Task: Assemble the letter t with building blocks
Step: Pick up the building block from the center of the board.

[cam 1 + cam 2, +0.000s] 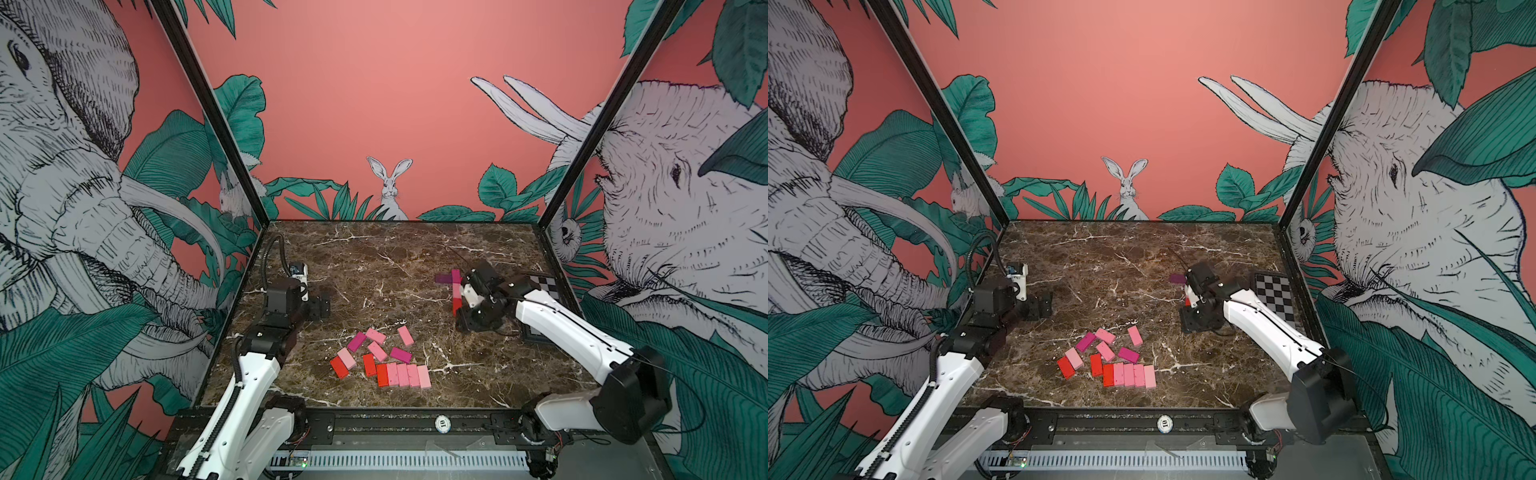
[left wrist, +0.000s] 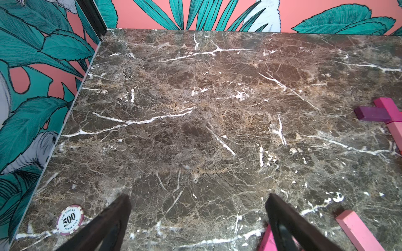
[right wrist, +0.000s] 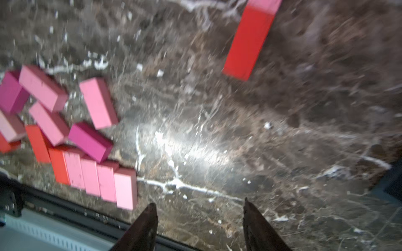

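A poker chip [image 1: 442, 423] sat on the front rail [image 1: 374, 424]. The left end effector [image 2: 199, 196] hung spread over the bench [image 1: 395, 266]. 13 loose building blocks [image 1: 377, 351] lay front-centre; 5 more lay joined beside the spread right end effector [image 3: 199, 206].

- The back wall [image 1: 395, 104] is coral pink, with a drawn white rabbit [image 1: 390, 187] among green leaves at its base.
- The left wall [image 1: 62, 166] and the right wall [image 1: 685, 187] each carry 1 large sketched elephant and teal foliage.
- 2 black posts [image 1: 208, 112] run up from the far corners.
- The tabletop [image 1: 395, 257] is dark brown marble with white veins; the right wrist view shows a bright glare [image 3: 185, 150] on it.
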